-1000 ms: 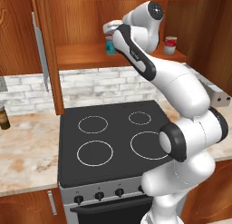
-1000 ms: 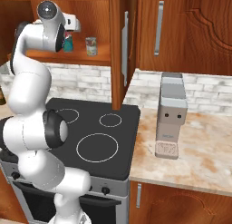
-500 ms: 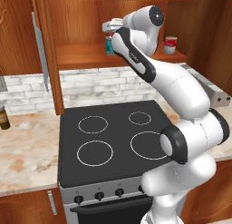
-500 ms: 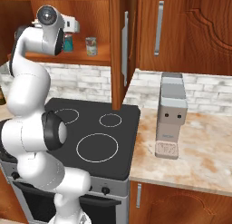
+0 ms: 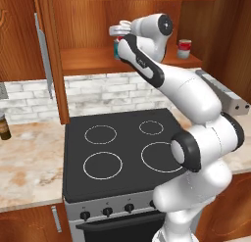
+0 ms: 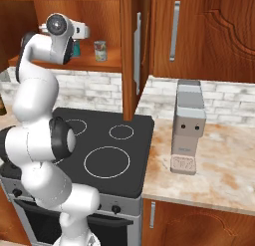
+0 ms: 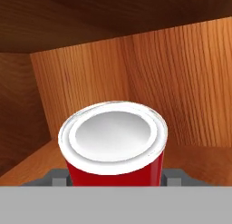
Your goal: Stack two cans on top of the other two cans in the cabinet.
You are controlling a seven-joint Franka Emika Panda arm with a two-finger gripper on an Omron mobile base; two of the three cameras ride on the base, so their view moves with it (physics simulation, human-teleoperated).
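Right now you have the small red can with a pale silver lid (image 7: 112,148) clamped between the two dark finger tips of the white arm's gripper (image 7: 113,178); the hand view shows a grey finger tip pressed against each side of the can, so the fingers are closed on it, not standing free; behind the can you see the bare wood of the reddish-brown wall cabinet (image 5: 88,60), its back wall and a strip of its inner shelf.

From the left base view the hand sits high inside the cabinet opening, above the shelf, with the small teal-blue can (image 5: 116,49) just below it and partly hidden by the wrist; the gripper (image 5: 117,30) carries the can above that teal one; a second small can with a red upper part and white lower part (image 5: 184,48) stands well apart on the right of the shelf; in the right base view the small silver-grey can with a pale label (image 6: 100,51) stands upright on the shelf near the door edge.

You are in the carrying step of the first stack, by my reading; the next move calls for centring the red can squarely over the teal lid, lowering it until it rests flat, and only then parting the fingers; a tilted landing could tip both cans.
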